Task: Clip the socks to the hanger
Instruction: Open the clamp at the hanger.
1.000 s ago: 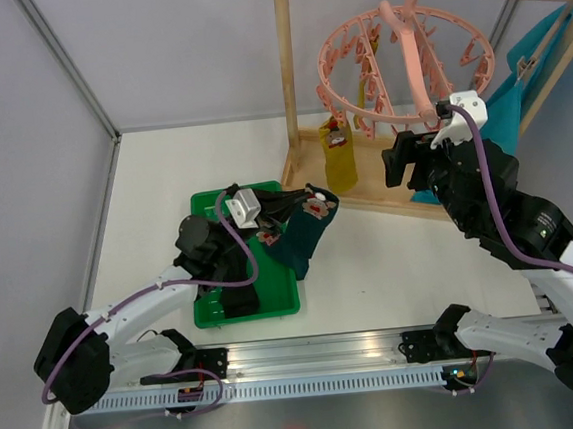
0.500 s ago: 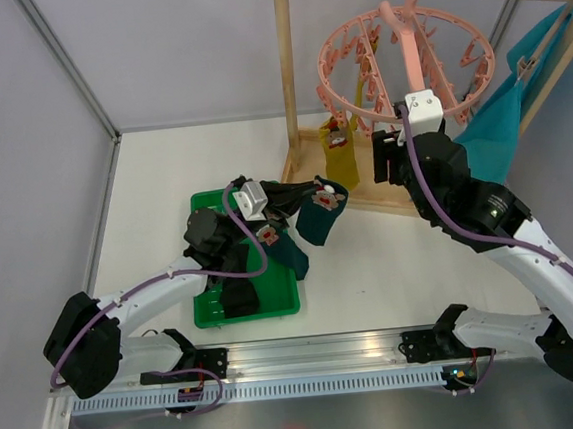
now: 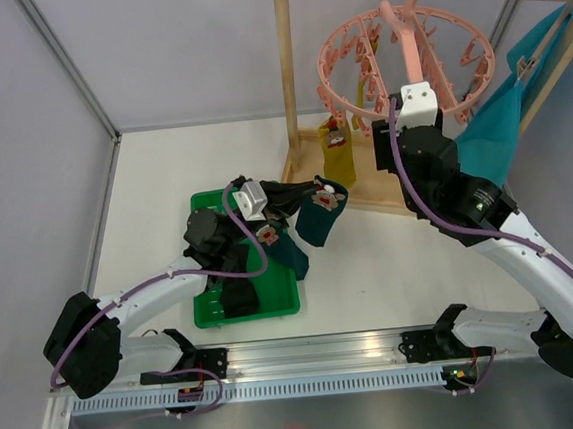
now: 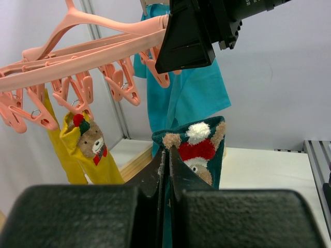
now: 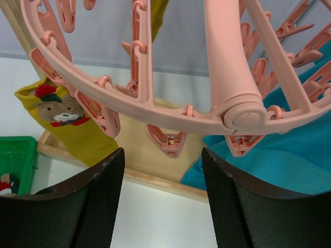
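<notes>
The pink ring hanger (image 3: 404,64) hangs by its hook from the wooden frame. A mustard yellow sock (image 3: 340,155) with a bear is clipped to a peg on its left. My left gripper (image 3: 308,193) is shut on a dark teal sock (image 3: 319,219) with a red-and-white bear and holds it up below the ring's left side; in the left wrist view the jaws (image 4: 166,150) pinch the sock's cuff (image 4: 199,147) under the pegs (image 4: 121,85). My right gripper (image 3: 381,138) is open and empty just under the ring, with one peg (image 5: 168,139) between and above its fingers (image 5: 103,201).
A green tray (image 3: 213,313) on the table holds a black sock (image 3: 240,297) and another teal sock (image 3: 290,252). The wooden frame's base (image 3: 366,200) lies behind the held sock. A large teal cloth (image 3: 500,126) hangs at the right.
My right gripper has turned a little just under the hanger ring. My left gripper has kept the teal sock up near the hanger, and has held still for the last half second.
</notes>
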`<state>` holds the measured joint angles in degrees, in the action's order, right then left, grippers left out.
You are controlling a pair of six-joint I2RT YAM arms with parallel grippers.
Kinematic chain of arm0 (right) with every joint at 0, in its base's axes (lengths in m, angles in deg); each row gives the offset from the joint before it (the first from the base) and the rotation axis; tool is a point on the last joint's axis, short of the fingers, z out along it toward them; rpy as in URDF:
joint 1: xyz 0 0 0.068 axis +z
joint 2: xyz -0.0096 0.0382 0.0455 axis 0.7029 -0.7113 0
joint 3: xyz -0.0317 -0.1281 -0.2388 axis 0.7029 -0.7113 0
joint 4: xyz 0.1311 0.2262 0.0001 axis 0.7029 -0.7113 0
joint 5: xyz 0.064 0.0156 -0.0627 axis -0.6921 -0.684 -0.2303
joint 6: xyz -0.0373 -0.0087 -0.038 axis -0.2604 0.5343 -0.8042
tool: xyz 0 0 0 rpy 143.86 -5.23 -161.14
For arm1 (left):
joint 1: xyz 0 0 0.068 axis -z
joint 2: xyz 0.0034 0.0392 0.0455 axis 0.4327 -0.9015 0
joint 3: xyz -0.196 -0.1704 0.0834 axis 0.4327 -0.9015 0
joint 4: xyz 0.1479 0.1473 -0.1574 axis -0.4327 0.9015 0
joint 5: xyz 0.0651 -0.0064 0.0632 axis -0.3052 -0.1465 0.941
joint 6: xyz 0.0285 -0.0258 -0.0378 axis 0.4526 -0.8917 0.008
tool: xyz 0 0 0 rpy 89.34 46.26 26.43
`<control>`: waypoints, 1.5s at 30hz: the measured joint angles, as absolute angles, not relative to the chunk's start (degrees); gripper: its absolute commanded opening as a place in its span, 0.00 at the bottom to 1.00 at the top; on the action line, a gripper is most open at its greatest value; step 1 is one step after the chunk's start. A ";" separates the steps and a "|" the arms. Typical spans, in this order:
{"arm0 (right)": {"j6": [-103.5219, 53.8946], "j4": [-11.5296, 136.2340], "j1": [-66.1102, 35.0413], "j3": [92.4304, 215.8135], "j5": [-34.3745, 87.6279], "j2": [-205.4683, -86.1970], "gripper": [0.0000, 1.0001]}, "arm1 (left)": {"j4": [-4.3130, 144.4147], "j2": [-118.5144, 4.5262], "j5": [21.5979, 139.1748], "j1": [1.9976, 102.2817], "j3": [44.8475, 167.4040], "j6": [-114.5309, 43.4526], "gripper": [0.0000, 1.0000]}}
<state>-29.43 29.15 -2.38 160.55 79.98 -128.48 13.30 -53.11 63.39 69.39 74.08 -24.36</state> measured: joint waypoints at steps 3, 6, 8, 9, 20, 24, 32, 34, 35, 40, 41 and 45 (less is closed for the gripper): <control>-29.93 30.41 -2.64 160.24 80.62 -128.48 0.66 | 13.30 -53.11 63.41 69.39 74.08 -24.36 0.02; -30.09 31.68 -3.12 159.63 80.72 -128.48 0.64 | 13.30 -53.11 63.50 69.39 74.08 -24.36 0.02; -30.20 32.51 -3.41 159.09 80.70 -128.48 0.63 | 13.30 -53.11 63.52 69.39 74.08 -24.36 0.02; -30.22 32.86 -3.60 158.69 80.68 -128.48 0.63 | 13.33 -53.11 63.54 69.39 74.08 -24.36 0.02; -32.05 36.95 -4.46 156.57 80.68 -128.45 0.58 | 13.44 -52.94 64.11 69.39 74.08 -24.34 0.02; -32.51 38.33 -4.70 156.13 80.68 -128.59 0.57 | 13.63 -52.66 64.46 69.39 74.08 -24.34 0.02; -32.95 39.44 -4.89 156.09 80.68 -130.12 0.51 | 13.87 -52.66 64.55 69.39 74.08 -24.34 0.02; -33.02 39.46 -5.00 156.09 80.68 -130.16 0.48 | 13.94 -52.66 64.57 69.39 74.08 -24.34 0.02; -33.02 39.53 -5.05 156.09 80.68 -130.16 0.45 | 13.96 -52.66 64.57 69.39 74.08 -24.34 0.02; -32.95 39.90 -5.11 156.09 80.70 -130.12 0.34 | 13.98 -52.85 64.53 69.39 74.23 -24.36 0.02; -32.91 39.92 -5.09 156.09 80.70 -130.05 0.31 | 13.96 -53.07 64.53 69.39 74.42 -24.36 0.02; -32.67 39.99 -5.11 156.09 80.59 -129.74 0.24 | 13.72 -54.62 64.53 69.39 75.39 -24.45 0.02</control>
